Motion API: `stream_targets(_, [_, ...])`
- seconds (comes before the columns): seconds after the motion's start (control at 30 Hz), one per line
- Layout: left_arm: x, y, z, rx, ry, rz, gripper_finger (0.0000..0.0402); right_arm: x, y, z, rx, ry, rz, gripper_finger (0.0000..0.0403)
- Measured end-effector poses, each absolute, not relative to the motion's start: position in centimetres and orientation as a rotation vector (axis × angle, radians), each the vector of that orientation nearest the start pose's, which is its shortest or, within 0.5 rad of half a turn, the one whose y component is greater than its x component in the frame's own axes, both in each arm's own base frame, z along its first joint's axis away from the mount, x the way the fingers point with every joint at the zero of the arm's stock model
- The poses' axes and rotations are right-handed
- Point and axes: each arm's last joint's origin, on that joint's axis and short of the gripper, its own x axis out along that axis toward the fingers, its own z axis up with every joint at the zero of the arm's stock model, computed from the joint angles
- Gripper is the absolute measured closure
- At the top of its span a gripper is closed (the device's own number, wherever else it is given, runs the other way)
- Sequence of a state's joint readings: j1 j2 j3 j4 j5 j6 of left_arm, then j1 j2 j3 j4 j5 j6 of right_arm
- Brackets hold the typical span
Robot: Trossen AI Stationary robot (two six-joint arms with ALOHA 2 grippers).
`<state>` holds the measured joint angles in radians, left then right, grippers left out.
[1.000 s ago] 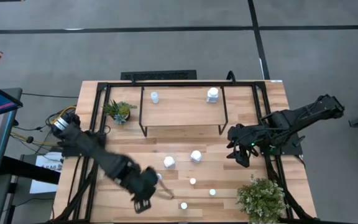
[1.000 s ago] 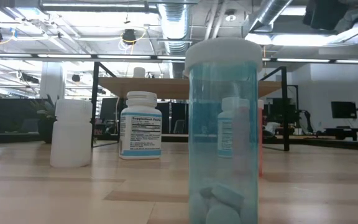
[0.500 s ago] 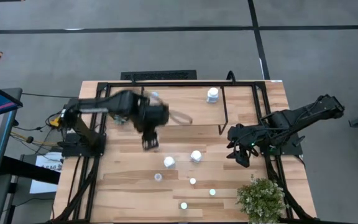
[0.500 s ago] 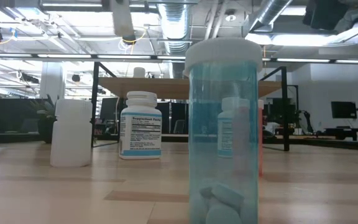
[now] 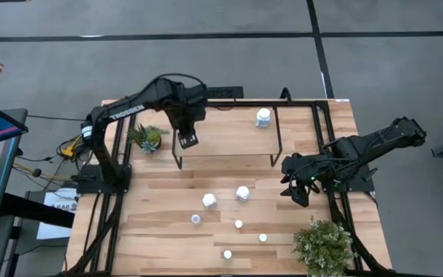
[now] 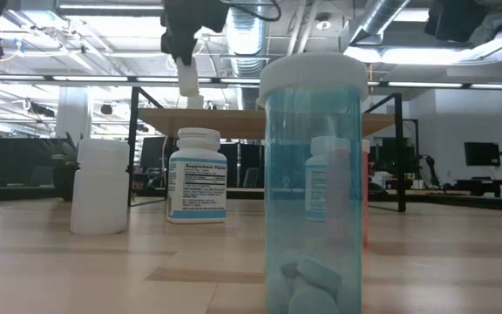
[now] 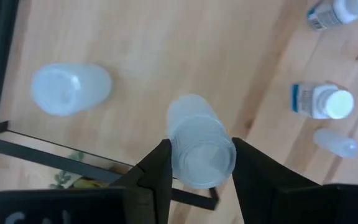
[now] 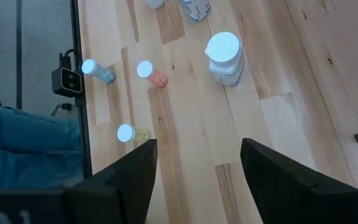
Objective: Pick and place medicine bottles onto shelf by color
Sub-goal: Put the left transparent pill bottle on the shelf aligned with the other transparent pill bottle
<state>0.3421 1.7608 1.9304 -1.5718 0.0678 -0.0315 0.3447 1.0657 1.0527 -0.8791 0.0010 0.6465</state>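
My left gripper [image 5: 188,140] hangs over the left part of the shelf [image 5: 229,142], shut on a small pale-blue medicine bottle [image 7: 197,149]. Another pale-blue bottle [image 7: 67,90] stands on the shelf board close by, and a white bottle [image 5: 263,117] stands on the shelf's right part. Several more bottles stand on the table in front of the shelf, among them two white ones [image 5: 209,200] [image 5: 242,192]. My right gripper [image 8: 197,180] waits open above the table's right side [image 5: 298,192], with nothing between its fingers. My left gripper pinches the bottle's round sides just under its cap [image 7: 174,155] between its two fingers [image 7: 159,171]. The fingers point down from above. The bottle hangs upright below them [image 6: 187,80], clear of the shelf board.
A small green plant [image 5: 146,137] stands left of the shelf and a bushier one [image 5: 323,245] at the near right corner. Black frame rails [image 5: 121,154] run along the table's sides. In the low view a clear blue bottle [image 6: 312,183] stands close in front.
My left gripper has swung from the table's near edge toward the far edge and risen, and its wrist has turned. It now hangs over the shelf's left part. The small bottle has gone with it, lifted clear of the table.
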Motion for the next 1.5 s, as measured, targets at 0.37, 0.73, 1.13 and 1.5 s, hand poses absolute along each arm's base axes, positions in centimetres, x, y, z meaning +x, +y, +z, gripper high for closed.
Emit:
stream_targets(0.37, [30.0, 12.3, 35.8, -0.29, 1.408, 0.222, 0.0289, 18.7, 6.7, 31.6, 0.443, 0.948, 0.023, 0.0148])
stream_targets(0.73, [29.6, 13.2, 34.9, -0.271, 1.44, 0.192, 0.0285, 18.7, 6.7, 31.6, 0.444, 0.947, 0.023, 0.0148])
stream_targets(1.13, [29.5, 12.8, 33.3, -0.298, 1.509, 0.211, 0.0284, 18.7, 6.7, 31.6, 0.444, 0.947, 0.024, 0.0148])
stream_targets(1.5, [29.5, 12.9, 33.7, -0.315, 1.495, 0.258, 0.0201, 18.7, 6.7, 31.6, 0.444, 0.948, 0.024, 0.0148])
